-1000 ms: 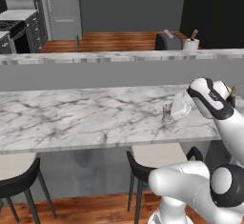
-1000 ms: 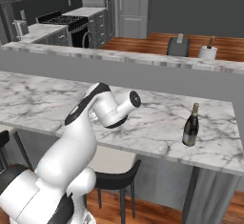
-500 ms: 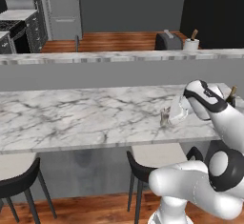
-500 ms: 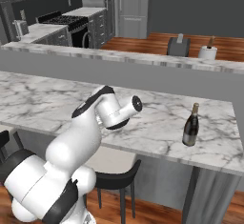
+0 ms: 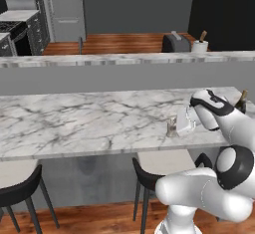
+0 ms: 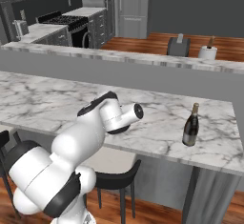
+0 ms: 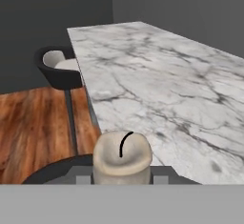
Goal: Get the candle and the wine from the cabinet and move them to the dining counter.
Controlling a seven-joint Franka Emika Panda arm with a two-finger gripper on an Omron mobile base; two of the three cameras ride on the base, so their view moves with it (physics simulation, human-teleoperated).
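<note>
Hand view: the candle (image 7: 122, 158), a short, smooth beige cylinder with a curved black wick, sits clamped between the gripper (image 7: 122, 179) fingers at the near edge of the dining counter (image 7: 181, 94), a glossy white marble slab veined in grey. In the left base view the gripper (image 5: 173, 127) hangs low over that slab's near edge. In the right base view the wine (image 6: 191, 126), a tall dark glass bottle with a gold-foil neck, stands upright on the same slab, well right of the arm.
</note>
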